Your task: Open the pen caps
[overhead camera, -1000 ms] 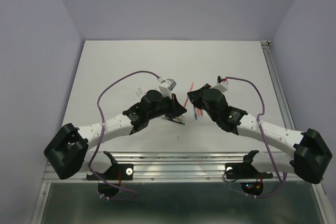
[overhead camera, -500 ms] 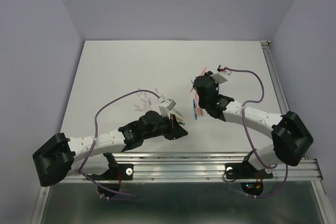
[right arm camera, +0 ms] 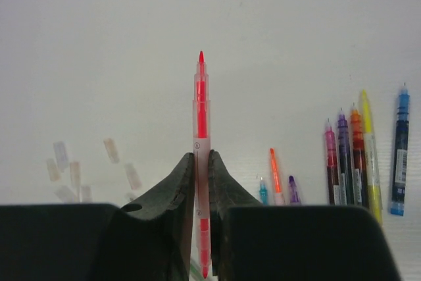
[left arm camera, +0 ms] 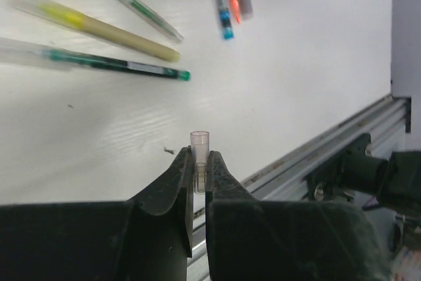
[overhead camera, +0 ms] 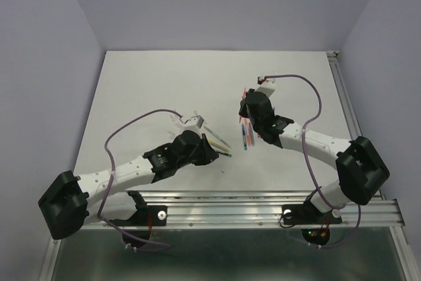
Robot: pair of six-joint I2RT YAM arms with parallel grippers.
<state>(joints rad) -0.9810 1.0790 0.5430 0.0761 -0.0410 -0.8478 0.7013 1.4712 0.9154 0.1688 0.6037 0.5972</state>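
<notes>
Our left pincer (left arm camera: 199, 160) is clenched on a pen cap (left arm camera: 199, 141), a short translucent tube with a faint pink tint, held clear of the surface (left arm camera: 296, 70). The cap's long axis runs in line with the fingers. What looks like its open rim points away from the pincer, and the lower half is hidden between the pads.

We judge it almost weightless, thin-walled and smooth. It is stiff enough to hold, but it could squirt out or crack under a hard squeeze. A moderate grip across the middle of the barrel should suit it.

Our right pincer (right arm camera: 202, 160) is clenched on a red pen (right arm camera: 201, 103), whose bare tip points straight away along the fingers. More loose caps (right arm camera: 112, 151) lie scattered on the surface, well apart from a row of pens (right arm camera: 358, 156).
</notes>
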